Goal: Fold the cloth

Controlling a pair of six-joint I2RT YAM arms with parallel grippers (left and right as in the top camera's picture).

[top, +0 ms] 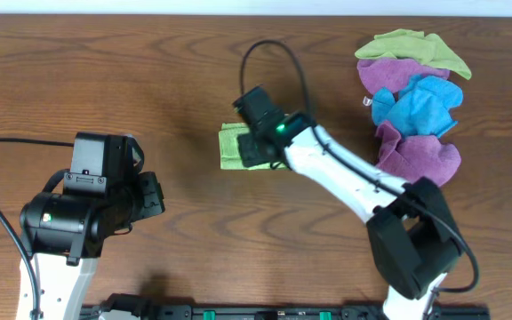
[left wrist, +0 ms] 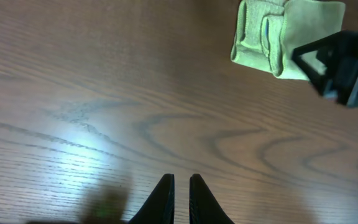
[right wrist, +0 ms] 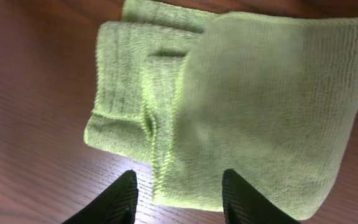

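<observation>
Near desk [top: 105, 71] centre, beneath the released right end effector [right wrist: 179, 180], the cloth [top: 231, 149] lies folded with loose edges toward 9 o'clock, so a snag as it lifts away could undo the fold; the left end effector [left wrist: 181, 182], clenched and empty, sits at 8 o'clock.

The cloth [right wrist: 253, 93] is lime-green; the table [left wrist: 104, 93] is brown wood-grain.

You see the cloth [top: 230, 148] folded small near the middle of the table [top: 105, 71], with the right gripper [top: 254, 153] over it, hiding much of it. Your left gripper [top: 152, 197] sits well apart at lower left. A pile of cloths [top: 412, 98], green, purple and blue, lies at upper right.
</observation>
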